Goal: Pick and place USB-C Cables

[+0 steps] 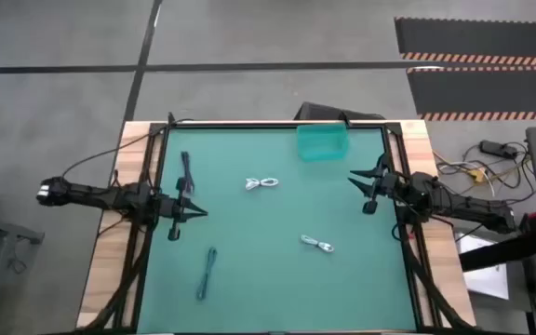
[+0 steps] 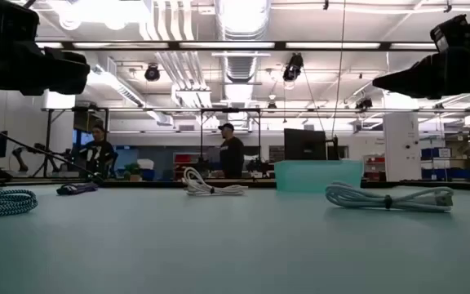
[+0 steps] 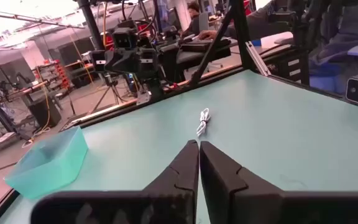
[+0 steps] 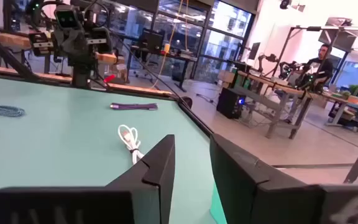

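Four bundled USB-C cables lie apart on the green table mat (image 1: 277, 270) in the high view: a white coiled cable (image 1: 262, 183) near centre, a second white coiled cable (image 1: 316, 245) toward the right, a purplish-black straight bundle (image 1: 186, 173) at far left, and a blue-grey braided bundle (image 1: 207, 274) at near left. A translucent teal plastic bin (image 1: 323, 142) sits at the far edge. The left gripper (image 1: 192, 212) and right gripper (image 1: 361, 191) hover at opposite edges, each holding nothing.

Low view: all four cables rest flat on the mat; the bin stands empty behind them, and both arms hang high.

Left wrist view: the left fingers (image 3: 185, 167) are pressed together, pointing toward a white cable.

Right wrist view: the right fingers (image 4: 160, 163) stand slightly apart around nothing.

Judgement: no pick has begun. The next move calls for widening one gripper's fingers and descending over a cable, probably for delivery to the bin.
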